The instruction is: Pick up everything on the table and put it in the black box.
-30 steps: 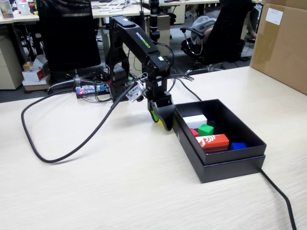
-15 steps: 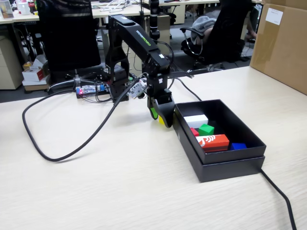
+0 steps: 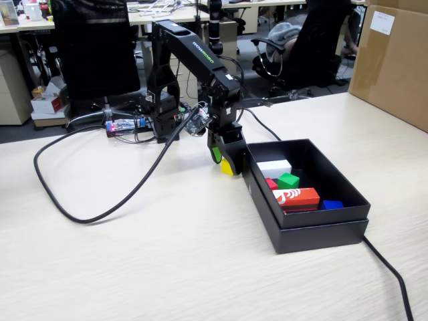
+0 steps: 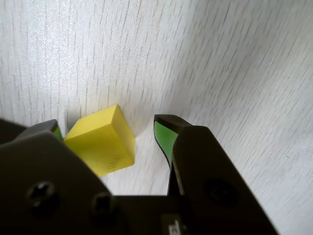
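Observation:
On the beige table (image 3: 134, 254) a yellow cube (image 3: 228, 167) (image 4: 100, 139) lies just left of the black box (image 3: 321, 234) in the fixed view. My gripper (image 3: 223, 158) (image 4: 107, 128) hangs over it, open. In the wrist view the cube sits between the green-padded fingers, close against the left one, with a gap to the right one. A green cube (image 3: 287, 180) and a red cube (image 3: 270, 183) lie inside the box.
The box also holds a white block (image 3: 273, 168), an orange-red block with a white mark (image 3: 296, 196) and a blue piece (image 3: 332, 204). A black cable (image 3: 80, 212) loops across the table's left side. A brown carton (image 3: 391, 60) stands at the back right.
The gripper has shifted slightly right towards the box's far corner. The yellow cube, partly hidden behind the jaws a second ago, now shows below them.

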